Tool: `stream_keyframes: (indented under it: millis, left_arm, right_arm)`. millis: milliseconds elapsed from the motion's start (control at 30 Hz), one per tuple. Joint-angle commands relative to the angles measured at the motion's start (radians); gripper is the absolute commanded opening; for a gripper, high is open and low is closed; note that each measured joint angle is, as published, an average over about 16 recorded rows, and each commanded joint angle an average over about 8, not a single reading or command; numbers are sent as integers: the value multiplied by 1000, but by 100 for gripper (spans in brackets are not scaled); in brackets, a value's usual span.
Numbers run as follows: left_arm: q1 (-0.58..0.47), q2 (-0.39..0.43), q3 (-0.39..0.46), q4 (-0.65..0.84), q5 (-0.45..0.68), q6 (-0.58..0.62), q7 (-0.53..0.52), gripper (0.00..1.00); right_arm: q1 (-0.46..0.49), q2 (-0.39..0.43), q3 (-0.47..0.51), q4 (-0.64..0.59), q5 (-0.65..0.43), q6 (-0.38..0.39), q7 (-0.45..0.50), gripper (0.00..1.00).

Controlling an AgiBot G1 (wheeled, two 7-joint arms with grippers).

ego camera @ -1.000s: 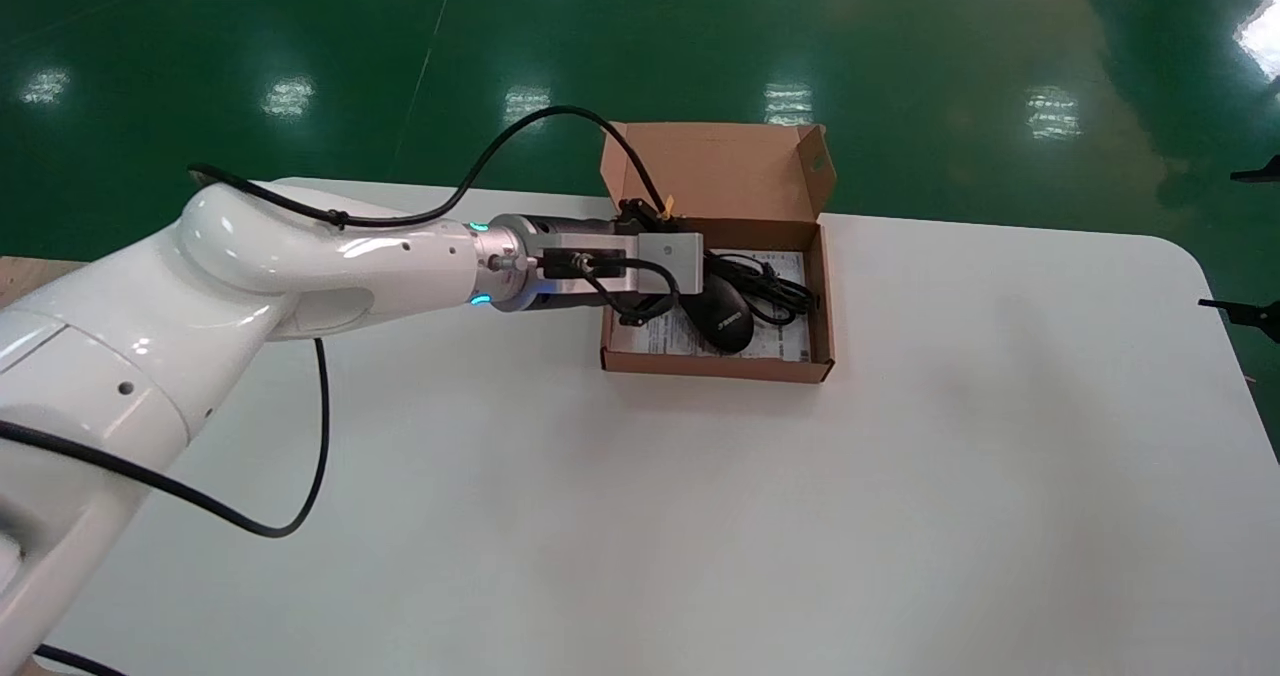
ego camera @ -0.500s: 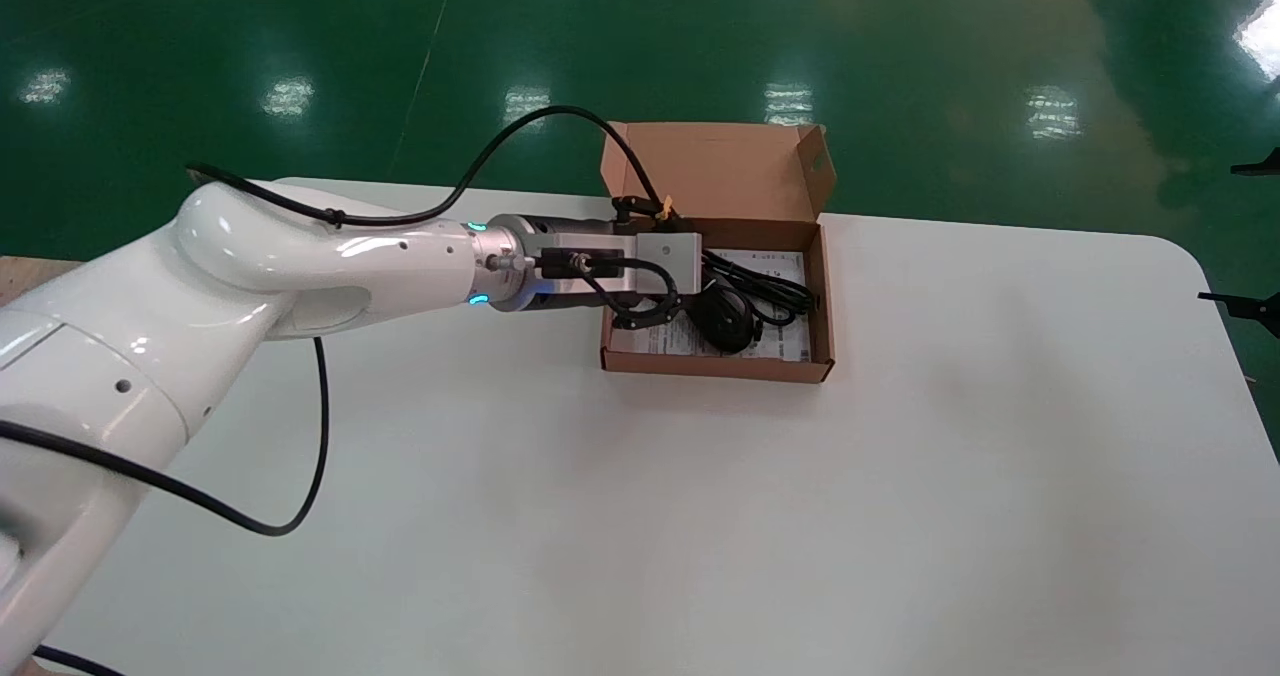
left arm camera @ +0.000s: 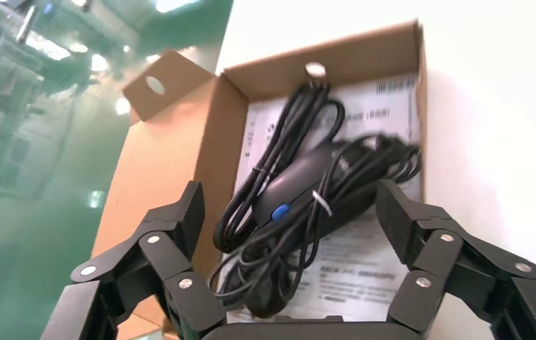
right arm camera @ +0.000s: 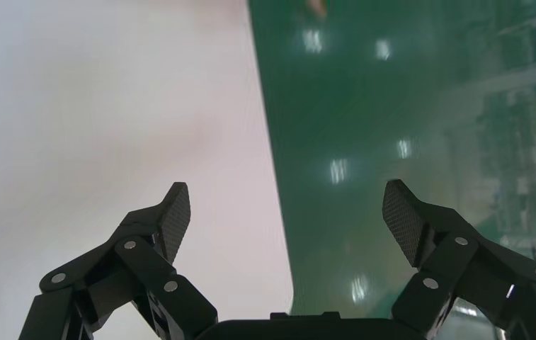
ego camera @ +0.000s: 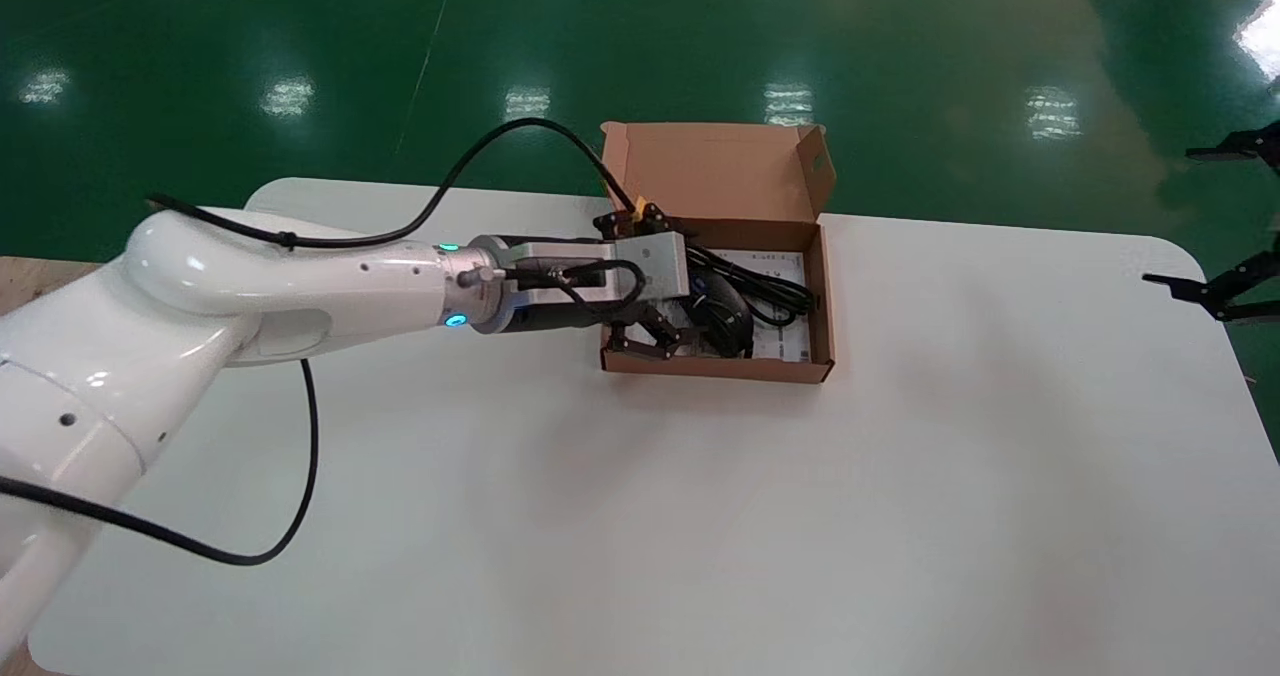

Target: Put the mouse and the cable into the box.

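l gripper (left arm camera: 287,203) is wide open, holds nothing, over left side of box (ego camera: 822,296). mouse (left arm camera: 300,177) and cable (left arm camera: 279,262) lie inside it on paper sheet (left arm camera: 364,262). r gripper (right arm camera: 286,212) also open, empty, at right edge of table (ego camera: 900,506).

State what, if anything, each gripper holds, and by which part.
Nothing is held. The left gripper hangs open over the box, where mouse and cable lie loose; the right gripper is open and empty.

Boxes: one box (ego camera: 715,364) is sitting open.
Mice: one mouse (left arm camera: 300,180) is lying inside.
Cables: one cable (ego camera: 775,291) bundle is lying there.
Printed sheets: one printed sheet (ego camera: 782,341) is showing.
Tables: one table (ego camera: 700,516) is showing.
Grippers: two are showing, the left gripper (left arm camera: 287,202) and the right gripper (right arm camera: 286,202).
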Motion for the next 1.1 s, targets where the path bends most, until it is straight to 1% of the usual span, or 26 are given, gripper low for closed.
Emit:
stream_keyframes:
  millis: [33,1100]
  left_arm:
    - [18,-24,-26,-27,-14,24,-24,100]
    - [322,-429,-459,-479,-251,429,-427,100]
  right_arm:
    - [-30,3,12,41,29,-7,37,100]
    - [-534,58,208,722,518,-120,653,100]
